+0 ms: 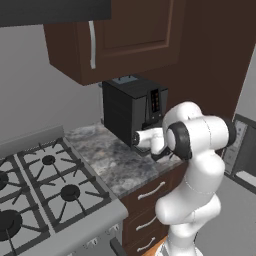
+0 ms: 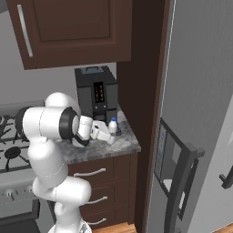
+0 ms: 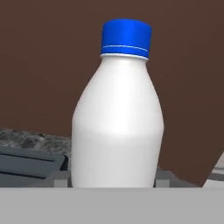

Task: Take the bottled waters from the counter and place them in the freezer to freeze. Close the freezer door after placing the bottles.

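A: What surrounds the end effector [image 2: 111,134]?

B: A grey-and-white speckled stone tabletop [image 2: 119,144] lies under it, with a black boxy coffee machine [image 2: 97,93] just behind and dark brown wall cabinets [image 2: 68,29] overhead.

A: And its grip?

B: Open and empty, close to the milky white plastic bottle with a blue cap [image 3: 117,118], which stands upright on the tabletop. The light-grey freezer door [image 2: 182,150] is off to its right.

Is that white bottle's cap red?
No, the milky white bottle standing upright close in front of the hand camera wears a blue cap.
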Available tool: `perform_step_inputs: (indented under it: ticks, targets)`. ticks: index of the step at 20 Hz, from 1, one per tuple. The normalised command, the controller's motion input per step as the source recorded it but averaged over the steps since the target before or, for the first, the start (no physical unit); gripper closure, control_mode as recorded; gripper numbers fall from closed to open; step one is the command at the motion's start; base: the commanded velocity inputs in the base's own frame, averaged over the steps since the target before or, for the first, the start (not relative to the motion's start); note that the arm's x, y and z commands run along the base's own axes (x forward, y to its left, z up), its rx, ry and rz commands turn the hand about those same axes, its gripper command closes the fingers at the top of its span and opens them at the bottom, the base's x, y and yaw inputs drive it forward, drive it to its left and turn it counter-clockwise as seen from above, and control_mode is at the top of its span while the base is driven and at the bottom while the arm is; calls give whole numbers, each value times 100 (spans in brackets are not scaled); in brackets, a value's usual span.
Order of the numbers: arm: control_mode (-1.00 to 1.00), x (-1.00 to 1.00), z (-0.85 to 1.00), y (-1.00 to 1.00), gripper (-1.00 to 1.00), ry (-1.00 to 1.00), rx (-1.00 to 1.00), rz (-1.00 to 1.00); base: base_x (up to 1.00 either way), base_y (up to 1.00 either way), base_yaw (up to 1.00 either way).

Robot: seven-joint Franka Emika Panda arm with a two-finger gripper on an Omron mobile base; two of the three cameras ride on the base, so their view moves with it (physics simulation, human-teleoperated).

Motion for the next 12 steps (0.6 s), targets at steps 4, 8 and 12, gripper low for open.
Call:
perform_step_inputs:
  ticks: [4,8,12]
  targets:
    - [-100,-61,29,10,100,0,-5,0,0,0,0]
    - [-100,-67,47,0,100,0,-3,15,0,0,0]
    - [-100,-31,95,0,100,16,1,24,0,0,0]
